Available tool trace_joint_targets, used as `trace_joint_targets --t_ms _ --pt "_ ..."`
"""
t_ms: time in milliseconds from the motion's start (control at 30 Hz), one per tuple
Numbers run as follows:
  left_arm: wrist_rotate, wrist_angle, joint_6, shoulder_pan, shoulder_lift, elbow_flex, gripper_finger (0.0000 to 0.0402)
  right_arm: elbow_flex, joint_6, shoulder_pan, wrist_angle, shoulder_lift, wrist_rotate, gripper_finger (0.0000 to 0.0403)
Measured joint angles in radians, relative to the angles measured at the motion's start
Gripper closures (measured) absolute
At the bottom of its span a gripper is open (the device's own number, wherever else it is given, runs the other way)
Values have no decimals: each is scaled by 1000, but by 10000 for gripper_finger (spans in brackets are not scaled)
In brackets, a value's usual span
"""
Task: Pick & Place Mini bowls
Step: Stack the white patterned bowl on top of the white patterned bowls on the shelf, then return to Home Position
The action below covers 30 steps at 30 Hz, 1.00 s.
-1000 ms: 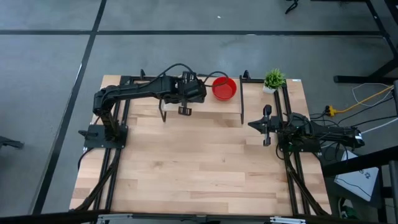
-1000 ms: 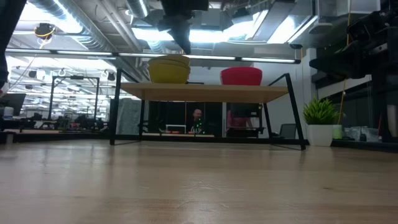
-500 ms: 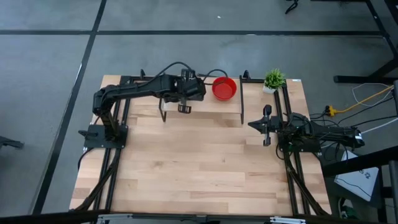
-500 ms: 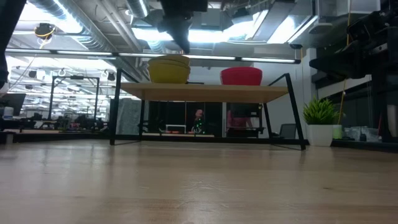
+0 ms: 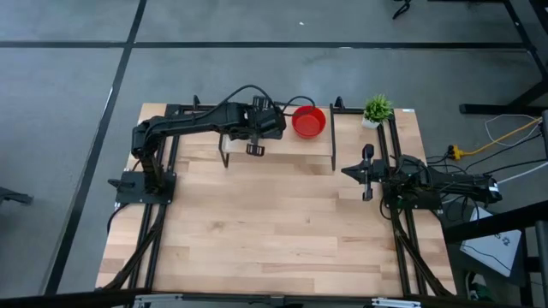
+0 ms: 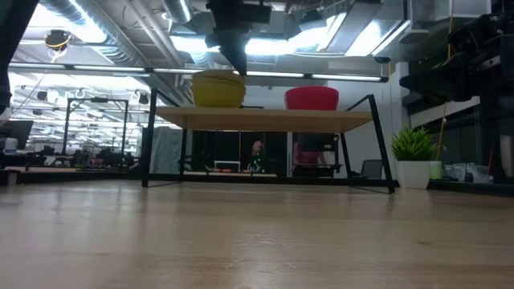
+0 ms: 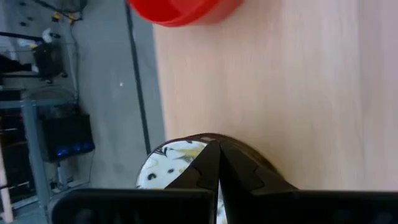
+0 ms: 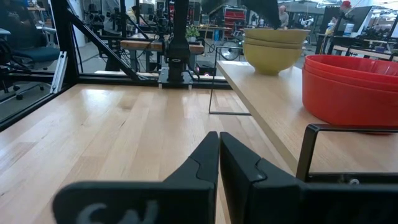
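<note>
Beneath the left gripper [image 7: 217, 163], fingers together, the cream bowls [image 7: 171, 163] show only partly

You get bright, even overhead light on the table [image 5: 282, 214], with soft, short shadows. Ceiling strip lights [image 6: 353, 40] glare in your low view. The left wrist view is blurred close up; the red bowl [image 7: 183, 9] looks smeared.

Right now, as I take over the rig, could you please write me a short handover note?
Left tool: shut, empty, above the cream stack on the raised shelf.
Right tool: shut, empty, waiting at the table's right side.
Bowls: cream stack and red stack side by side on the shelf; exact counts unclear.
Done: every bowl in view sits on the shelf.
Left: no loose bowls visible; check the count.
</note>
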<state>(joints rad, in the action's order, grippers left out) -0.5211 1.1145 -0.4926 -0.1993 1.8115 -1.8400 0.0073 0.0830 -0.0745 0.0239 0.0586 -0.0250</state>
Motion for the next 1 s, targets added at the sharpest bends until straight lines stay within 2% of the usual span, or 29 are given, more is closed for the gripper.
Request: trace_joint_targets --t_ms 233,433,633,700,1000 --pt "-62 1 -11 0 8 1 399 0 0 0 0 0 0 386" --pt "-71 9 0 14 -10 1 400 0 0 0 0 0 0 386" --pt "-76 152 102 53 -58 1 401 0 0 0 0 0 0 386" --pt "-35 213 177 76 -83 1 400 0 0 0 0 0 0 386" --pt "305 397 458 210 -166 1 399 0 0 0 0 0 0 386"
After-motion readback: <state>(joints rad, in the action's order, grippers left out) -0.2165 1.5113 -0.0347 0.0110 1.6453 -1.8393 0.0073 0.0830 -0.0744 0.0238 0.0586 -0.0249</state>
